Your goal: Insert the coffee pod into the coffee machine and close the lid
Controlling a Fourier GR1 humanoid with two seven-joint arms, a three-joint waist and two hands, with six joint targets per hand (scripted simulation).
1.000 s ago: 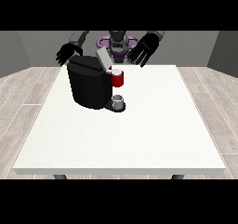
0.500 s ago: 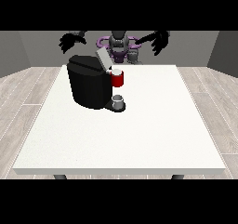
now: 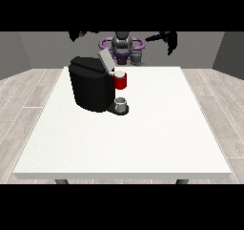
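Toward the tabletop's far left, the coffee machine is seen with its lid raised, well below both lifted hands, the hand at the view's left being nearer; neither the coffee pod nor the state of the fingers can be told.

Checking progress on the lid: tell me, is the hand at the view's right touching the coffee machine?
Apart. The front view shows that hand raised high, with open background between it and the coffee machine.
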